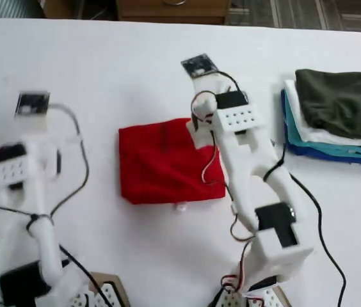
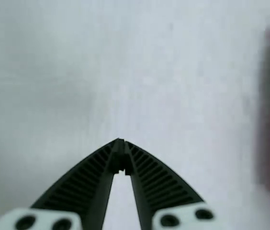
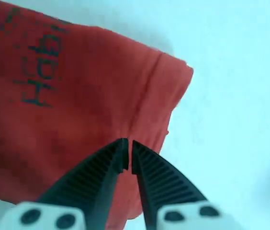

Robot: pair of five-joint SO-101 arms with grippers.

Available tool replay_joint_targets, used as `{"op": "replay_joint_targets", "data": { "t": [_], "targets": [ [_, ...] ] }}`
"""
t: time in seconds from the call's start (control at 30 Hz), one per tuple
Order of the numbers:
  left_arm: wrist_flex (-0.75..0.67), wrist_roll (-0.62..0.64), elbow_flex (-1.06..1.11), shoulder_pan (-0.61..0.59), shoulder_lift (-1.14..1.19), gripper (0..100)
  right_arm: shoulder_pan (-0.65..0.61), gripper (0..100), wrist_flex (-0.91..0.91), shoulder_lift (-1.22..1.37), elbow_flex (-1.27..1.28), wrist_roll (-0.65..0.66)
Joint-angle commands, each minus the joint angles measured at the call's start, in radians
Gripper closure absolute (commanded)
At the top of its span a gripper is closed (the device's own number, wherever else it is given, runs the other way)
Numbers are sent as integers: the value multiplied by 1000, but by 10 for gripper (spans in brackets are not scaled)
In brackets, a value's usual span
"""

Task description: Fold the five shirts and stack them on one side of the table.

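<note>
- The right gripper (image 3: 127,143) is seen drawn together, apparently nipped on a small pucker of the folded red cotton shirt (image 1: 158,163), close to the edge that faces the stack.
- That red shirt is laid mid-table, well apart from the stack of folded shirts (image 1: 337,121), dark olive on top with white, teal and blue beneath, on the right arm's side.
- So thin a pinch could be lost in a lift. If only the top layer is held, the fold could be pulled open.
- If the cloth is dragged rather than lifted, it could be bunched up, or the stack's near edge shoved askew.
- The left gripper (image 2: 119,143) is closed on nothing over the bare white table (image 2: 77,57), with the shirt's other edge off to one side. No support can be given from there, so sagging is to be expected.
</note>
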Motion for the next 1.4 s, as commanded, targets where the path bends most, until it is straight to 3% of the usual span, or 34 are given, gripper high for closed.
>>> {"op": "replay_joint_targets", "data": {
  "t": [0.0,0.2,0.37,0.53,0.93,1.37],
  "targets": [
    [130,89,-282,146,164,972,104,977,68,1,-34,-110],
    [308,190,-693,307,522,972,166,977,85,-177,161,80],
    [404,232,-937,402,713,972,116,977,-61,-383,462,91],
    [509,270,-1147,506,824,972,61,977,-71,-429,554,44],
    [483,399,-1179,528,1028,972,4,977,-197,-420,591,-28],
    [417,397,-1182,388,1071,972,18,977,-226,-145,621,14]
  ]
}}
